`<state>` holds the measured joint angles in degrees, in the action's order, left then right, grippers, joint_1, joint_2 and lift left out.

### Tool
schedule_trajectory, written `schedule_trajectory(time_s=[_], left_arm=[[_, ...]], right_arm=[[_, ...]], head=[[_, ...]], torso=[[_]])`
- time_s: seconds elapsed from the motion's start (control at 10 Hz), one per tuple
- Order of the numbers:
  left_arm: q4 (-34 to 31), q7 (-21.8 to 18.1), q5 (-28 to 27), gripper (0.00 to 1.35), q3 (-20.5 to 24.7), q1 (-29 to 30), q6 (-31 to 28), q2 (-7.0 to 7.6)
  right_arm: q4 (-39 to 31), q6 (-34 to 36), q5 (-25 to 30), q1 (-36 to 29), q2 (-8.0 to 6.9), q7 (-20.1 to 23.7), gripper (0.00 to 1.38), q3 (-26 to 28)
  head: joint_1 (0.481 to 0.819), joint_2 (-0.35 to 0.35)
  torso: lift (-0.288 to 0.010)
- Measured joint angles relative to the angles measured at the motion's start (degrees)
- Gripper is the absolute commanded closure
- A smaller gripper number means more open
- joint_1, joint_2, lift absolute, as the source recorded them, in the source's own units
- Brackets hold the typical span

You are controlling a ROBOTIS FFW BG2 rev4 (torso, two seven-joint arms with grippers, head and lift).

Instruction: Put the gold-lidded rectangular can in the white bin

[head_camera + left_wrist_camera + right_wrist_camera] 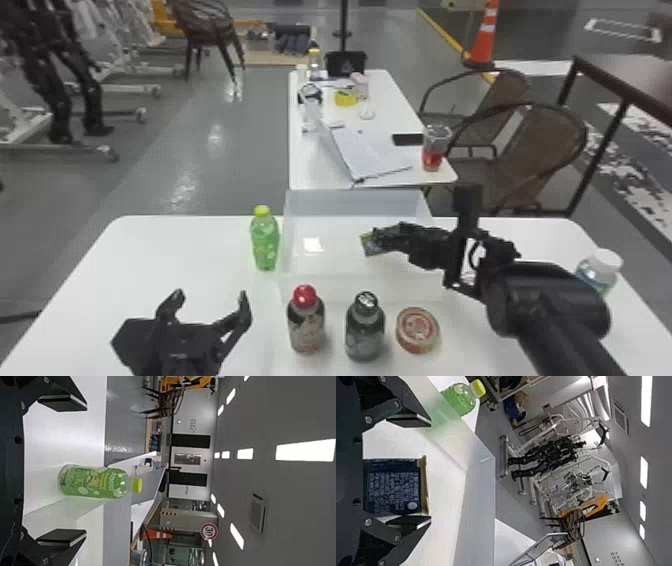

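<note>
Where the bin's middle is taken as the centre of a clock, twelve pointing straight ahead from the robot, the left gripper [210,297] hangs at eight o'clock, nearest the robot, its two fingers spread and nothing between them. Close in come a dark bottle with a red cap [306,320] at seven, a dark bottle with a black cap [365,327] at six, and a low round tin with a red-and-cream lid [418,330] at five.

Beyond them sits the white, straight-walled bin [360,286]. The right arm comes in from four o'clock, and the right gripper [381,239] is over the inside of the bin. The gold-lidded rectangular can [371,247], dark blue on its side, is inside the bin, by the fingertips. In the right wrist view it lies between the parted fingers, unclenched, with a plain gap to one; whether the other touches it, I cannot tell.

A green plastic bottle with a lime cap [264,242] stands upright just beside the bin at nine, and a clear jar with a white lid [599,272] well apart at three. Farther off, at twelve, a white table [320,172] holds an open laptop [367,155].
</note>
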<state>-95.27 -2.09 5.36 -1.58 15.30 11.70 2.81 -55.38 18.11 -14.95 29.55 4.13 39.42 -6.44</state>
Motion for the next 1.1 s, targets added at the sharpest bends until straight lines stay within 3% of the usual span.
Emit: schedule_trajectory(time_s=[0.2,0.4,0.7,1.1], left_arm=[[0.0,0.0,-0.03,0.18,0.0,0.0,0.12,0.0],[0.0,0.0,-0.2,0.18,0.0,-0.02,0.43,0.0],[-0.05,0.01,-0.38,0.18,0.07,-0.07,0.98,-0.08],[-0.1,0.07,-0.69,0.18,0.19,-0.09,1.5,-0.11]], right_arm=[[-1.71,-0.07,-1.34,-0.76,0.12,-0.05,0.3,0.06],[-8.91,-0.07,-2.95,-3.69,0.28,-0.83,0.3,1.5],[-26.91,0.09,-1.16,-14.28,0.61,-6.11,0.3,6.6],[-39.76,-5.21,0.36,-28.32,0.59,-9.65,0.3,9.54]], head=[[0.549,0.0],[0.549,0.0],[0.549,0.0],[0.549,0.0]], torso=[[-0.1],[-0.1],[-0.1],[-0.1]])
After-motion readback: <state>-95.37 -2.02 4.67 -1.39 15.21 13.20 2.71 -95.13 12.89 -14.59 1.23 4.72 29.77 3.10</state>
